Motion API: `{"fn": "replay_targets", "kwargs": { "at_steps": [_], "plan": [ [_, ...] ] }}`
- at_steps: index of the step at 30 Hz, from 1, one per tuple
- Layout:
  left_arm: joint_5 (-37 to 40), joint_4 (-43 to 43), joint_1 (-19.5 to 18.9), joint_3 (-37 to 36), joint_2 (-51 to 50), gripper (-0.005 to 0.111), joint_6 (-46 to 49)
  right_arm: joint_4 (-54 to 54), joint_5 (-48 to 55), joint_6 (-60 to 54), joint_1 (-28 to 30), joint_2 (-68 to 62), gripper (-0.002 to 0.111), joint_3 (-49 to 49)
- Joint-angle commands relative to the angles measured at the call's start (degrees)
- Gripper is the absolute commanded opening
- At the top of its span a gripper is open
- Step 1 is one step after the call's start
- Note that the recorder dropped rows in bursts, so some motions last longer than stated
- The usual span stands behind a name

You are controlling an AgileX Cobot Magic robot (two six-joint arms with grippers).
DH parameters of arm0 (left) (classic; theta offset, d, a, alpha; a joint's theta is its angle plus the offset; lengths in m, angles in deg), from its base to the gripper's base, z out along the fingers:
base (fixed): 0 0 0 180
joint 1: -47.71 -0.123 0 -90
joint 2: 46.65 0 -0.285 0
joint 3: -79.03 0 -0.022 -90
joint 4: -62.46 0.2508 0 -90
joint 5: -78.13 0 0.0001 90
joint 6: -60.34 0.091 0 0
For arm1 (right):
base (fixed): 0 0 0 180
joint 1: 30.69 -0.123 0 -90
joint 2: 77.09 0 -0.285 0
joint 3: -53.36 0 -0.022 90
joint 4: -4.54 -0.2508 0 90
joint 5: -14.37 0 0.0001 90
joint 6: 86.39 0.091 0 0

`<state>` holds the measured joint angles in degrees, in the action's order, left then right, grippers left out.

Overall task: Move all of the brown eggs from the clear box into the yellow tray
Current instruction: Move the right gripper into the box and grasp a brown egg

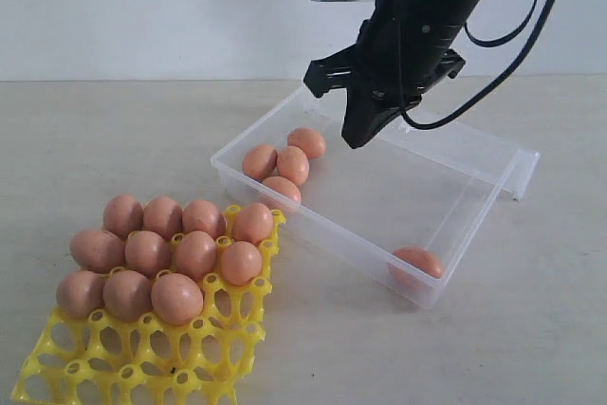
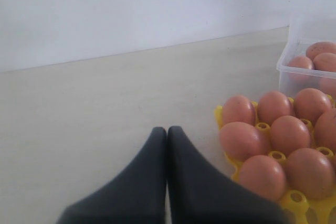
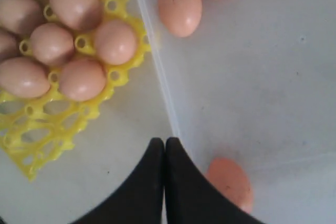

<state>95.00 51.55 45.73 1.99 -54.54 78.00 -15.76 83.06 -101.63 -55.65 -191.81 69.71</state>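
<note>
While the right pincer (image 1: 357, 141) hangs pressed together and empty above the clear box (image 1: 398, 192), the next egg (image 1: 293, 164) needs it spread.

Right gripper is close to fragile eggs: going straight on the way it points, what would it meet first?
Probably the bare floor of the clear box, not the brown eggs; the shut right gripper points down into it, though depth is unclear.

A plain white wall (image 1: 142, 7) rises behind a smooth, pale beige tabletop (image 1: 114, 139). Soft, even light falls across both, leaving only faint shadows.
</note>
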Motion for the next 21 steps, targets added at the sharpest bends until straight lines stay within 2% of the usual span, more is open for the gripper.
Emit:
{"fn": "replay_targets", "kwargs": {
  "at_steps": [1, 3, 5, 7, 10, 14, 18, 20, 21],
  "plan": [
    [-0.37, 0.05, 0.53, -0.18, 0.1, -0.004, 0.26, -1.62, -9.19, -3.39, 3.4, -4.71, 0.0, 1.53],
    [-0.37, 0.05, 0.53, -0.18, 0.1, -0.004, 0.26, -1.41, -17.48, -7.51, 3.87, -6.51, 0.001, 1.53],
    [-0.37, 0.05, 0.53, -0.18, 0.1, -0.004, 0.26, -0.77, -24.26, -11.2, 3.99, -8.27, 0.01, 1.53],
    [-0.37, 0.05, 0.53, -0.18, 0.1, -0.004, 0.26, -0.77, -26.43, -14.27, 3.99, -10.08, 0.025, 1.82],
    [-0.37, 0.05, 0.51, -0.18, 0.1, -0.004, 0.26, 1.35, -26.93, -16.34, 3.88, -15.02, 0.057, 4.08],
    [-0.37, 0.05, 0.51, -0.18, 0.1, -0.004, 0.26, 6.36, -27.58, -14.25, 3.88, -19.67, 0.058, 10.59],
    [-0.37, 0.05, 0.51, -0.18, 0.1, -0.004, 0.26, 5.63, -29.9, -15.67, 3.88, -22.25, 0.058, 16.89],
    [-0.37, 0.05, 0.51, -0.18, 0.1, -0.004, 0.26, 4.3, -27.59, -17.2, 3.88, -23.58, 0.058, 17.74],
    [-0.37, 0.05, 0.51, -0.18, 0.1, -0.004, 0.26, 2.32, -24.94, -21.61, 3.88, -24.25, 0.058, 17.74]
  ]
}}
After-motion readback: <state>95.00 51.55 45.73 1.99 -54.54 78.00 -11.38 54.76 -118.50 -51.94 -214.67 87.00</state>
